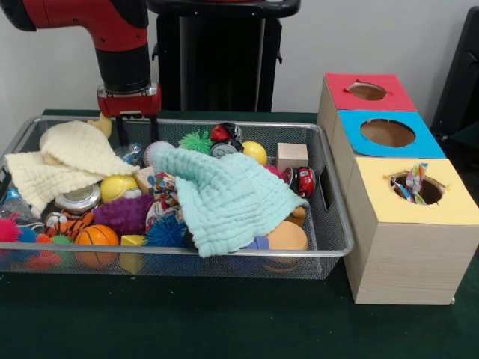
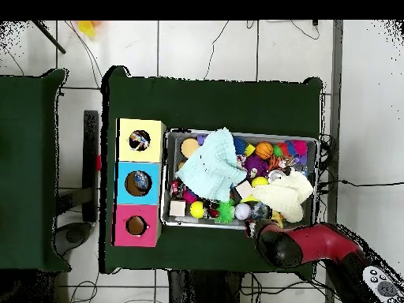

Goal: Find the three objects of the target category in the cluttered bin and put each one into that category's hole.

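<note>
The wire bin (image 1: 329, 247) on the green bench (image 1: 224, 321) holds balls, toy cars, a wooden cube (image 1: 292, 155), a mint cloth (image 1: 224, 198) and a cream cloth (image 1: 71, 153). The yellow hole (image 1: 418, 188) already holds a striped cloth piece (image 1: 414, 179), standing upright. The jaws (image 1: 129, 129) dip into the bin's back left corner; they are open.

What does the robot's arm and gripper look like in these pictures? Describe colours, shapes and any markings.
The arm is thick and rounded, with glossy red shells joined by black sections. Its wrist is a black cylinder ending in a red rectangular block, and the gripper below has short dark fingers. From overhead, the arm shows a red body with a round black end. A white panel with buttons can be made out.
</note>
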Controlling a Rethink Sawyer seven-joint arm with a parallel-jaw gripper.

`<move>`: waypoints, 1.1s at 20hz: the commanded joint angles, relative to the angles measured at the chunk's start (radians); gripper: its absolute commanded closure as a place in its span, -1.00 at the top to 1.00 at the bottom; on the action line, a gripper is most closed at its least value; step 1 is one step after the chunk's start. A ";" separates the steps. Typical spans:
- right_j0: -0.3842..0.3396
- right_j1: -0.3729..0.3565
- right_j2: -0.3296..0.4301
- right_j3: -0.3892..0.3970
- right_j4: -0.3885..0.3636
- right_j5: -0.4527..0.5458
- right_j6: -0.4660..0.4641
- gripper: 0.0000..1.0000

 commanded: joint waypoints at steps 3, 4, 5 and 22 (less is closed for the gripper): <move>0.067 0.234 -0.068 -0.238 -0.128 -0.133 0.014 1.00; 0.066 0.237 -0.069 -0.245 -0.126 -0.137 0.008 1.00; 0.062 0.236 -0.066 -0.246 -0.122 -0.135 -0.004 1.00; 0.038 0.178 -0.065 -0.208 -0.102 -0.146 -0.019 1.00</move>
